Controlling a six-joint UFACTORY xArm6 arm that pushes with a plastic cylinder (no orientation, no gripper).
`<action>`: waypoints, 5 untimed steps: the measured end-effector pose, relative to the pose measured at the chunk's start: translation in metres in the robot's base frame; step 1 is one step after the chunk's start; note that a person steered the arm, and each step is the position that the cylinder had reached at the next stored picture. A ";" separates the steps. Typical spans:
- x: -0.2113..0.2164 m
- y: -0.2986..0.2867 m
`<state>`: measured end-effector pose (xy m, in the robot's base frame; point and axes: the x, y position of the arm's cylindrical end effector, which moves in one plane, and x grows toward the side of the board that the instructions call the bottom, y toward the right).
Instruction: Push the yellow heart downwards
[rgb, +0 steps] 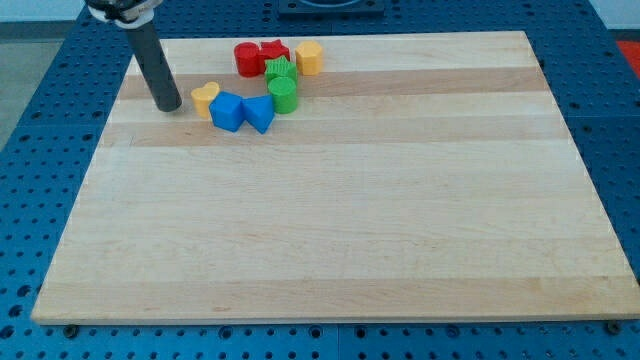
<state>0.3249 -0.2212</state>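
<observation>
The yellow heart (205, 97) lies near the view's top left on the wooden board (330, 220). It touches a blue cube (227, 111) at its lower right. My tip (168, 106) rests on the board just left of the yellow heart, a short gap apart. The dark rod rises from it toward the view's top left.
A blue triangle (259, 113) sits right of the blue cube. A green cylinder (283, 95) and a green star (280, 71) stand above it. A red cylinder (247, 58), a red star (273, 51) and a yellow hexagon (309, 57) lie at the top edge.
</observation>
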 end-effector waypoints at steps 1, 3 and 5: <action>-0.005 0.011; -0.005 0.047; -0.005 0.059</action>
